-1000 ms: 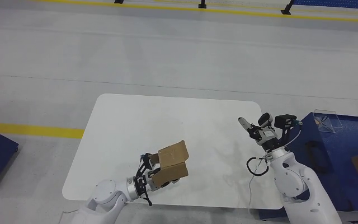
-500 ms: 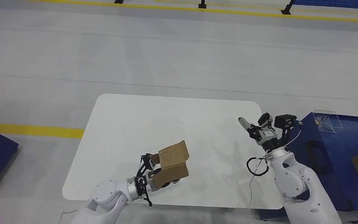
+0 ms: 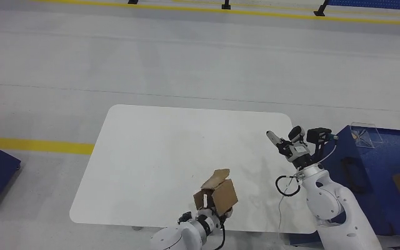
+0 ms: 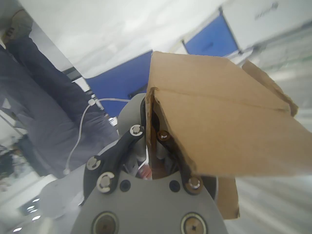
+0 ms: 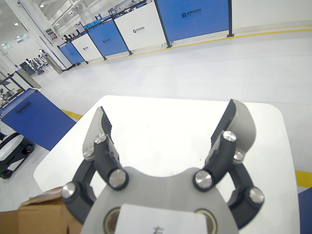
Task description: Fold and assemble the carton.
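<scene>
The brown cardboard carton (image 3: 216,191) hangs above the white table, just inside the front edge, its top flap sticking up. My left gripper (image 3: 209,212) holds it from below. In the left wrist view that gripper (image 4: 151,120) is shut on one wall of the carton (image 4: 219,127), one finger outside and one inside. My right gripper (image 3: 281,137) hovers above the table's right side, well apart from the carton. In its own view the right gripper (image 5: 168,115) is open and holds nothing. A corner of the carton (image 5: 41,210) shows at the lower left of that view.
A blue cabinet (image 3: 369,169) stands right beside the table's right edge, and another blue cabinet (image 5: 31,120) stands off the left side. The table top (image 5: 265,132) is bare. Open grey floor lies beyond the far edge.
My left arm has swung to the right along the front edge, carrying the carton and turning it. The right arm has stayed where it was.
</scene>
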